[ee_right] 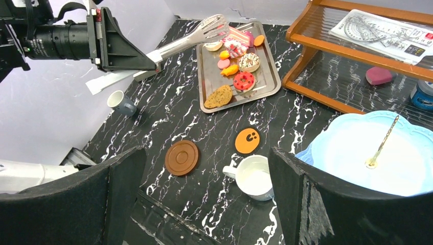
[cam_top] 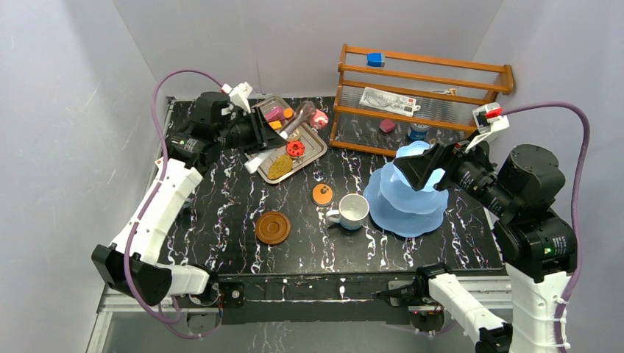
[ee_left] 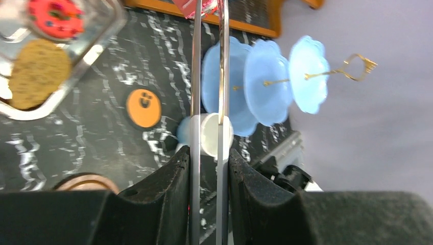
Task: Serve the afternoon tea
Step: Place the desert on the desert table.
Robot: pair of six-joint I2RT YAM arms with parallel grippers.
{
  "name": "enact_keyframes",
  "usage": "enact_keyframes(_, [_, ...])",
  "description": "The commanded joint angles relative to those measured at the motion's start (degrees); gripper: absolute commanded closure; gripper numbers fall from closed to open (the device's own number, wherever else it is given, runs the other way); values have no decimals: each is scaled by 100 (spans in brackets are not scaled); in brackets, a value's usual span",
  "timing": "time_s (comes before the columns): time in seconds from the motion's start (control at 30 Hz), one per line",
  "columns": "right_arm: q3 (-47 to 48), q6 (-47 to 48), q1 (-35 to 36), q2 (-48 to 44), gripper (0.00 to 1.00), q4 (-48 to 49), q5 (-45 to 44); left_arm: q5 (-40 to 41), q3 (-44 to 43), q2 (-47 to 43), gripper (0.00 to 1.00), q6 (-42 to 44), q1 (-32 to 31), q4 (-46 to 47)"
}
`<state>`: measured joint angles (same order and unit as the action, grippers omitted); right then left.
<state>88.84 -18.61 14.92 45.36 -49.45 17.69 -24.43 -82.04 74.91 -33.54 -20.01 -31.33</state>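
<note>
The right gripper [ee_right: 204, 173] hangs wide open and empty over the light-blue stand [ee_right: 357, 148], near the white mug [ee_right: 254, 176], brown saucer [ee_right: 182, 157] and an orange disc [ee_right: 247, 141] bearing a dark mark. The left gripper [ee_left: 209, 173] clamps the metal tongs [ee_right: 189, 38] above the silver tray [ee_right: 204, 97] of pastries [ee_right: 240, 64]. Print on the packet [ee_right: 378, 30] in the wooden rack [ee_right: 306, 35] is unreadable.

Tongs [ee_left: 196, 76] are running off the top edge; left gripper [ee_left: 208, 155] is hiding most of the saucer [ee_left: 84, 181]. Overhead, right gripper [cam_top: 413, 170] is covering the top of the stand [cam_top: 401, 213].
</note>
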Motion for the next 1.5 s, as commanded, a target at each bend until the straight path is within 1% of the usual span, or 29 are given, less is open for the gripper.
enact_keyframes(0.0, [394, 160, -6, 45, 1, 43, -197, -490, -337, -96, 84, -751, -495, 774])
enact_keyframes(0.13, [755, 410, -1, 149, 1, -173, -513, -441, -420, 18, 84, -1102, -953, 1236])
enact_keyframes(0.27, [697, 271, -2, 65, 1, -7, -420, -517, -478, 297, 84, -1364, -1362, 1663])
enact_keyframes(0.33, [675, 233, -3, 43, 1, 17, -362, -600, -625, 544, 84, -1407, -1533, 1746])
enact_keyframes(0.47, [721, 208, -5, 60, 1, 14, -294, -502, -867, 887, 84, -1401, -1928, 1899])
enact_keyframes(0.77, [732, 141, -1, 2, 1, 76, -232, -400, -1209, 1528, 84, -1510, -2505, 2250])
enact_keyframes(1.17, [793, 138, 1, -53, 1, 20, -240, -360, -1431, 2220, 84, -1639, -2937, 2781])
enact_keyframes(1.47, [819, 138, -3, -63, 1, -3, -263, -426, -1493, 2505, 84, -1713, -3044, 2958])
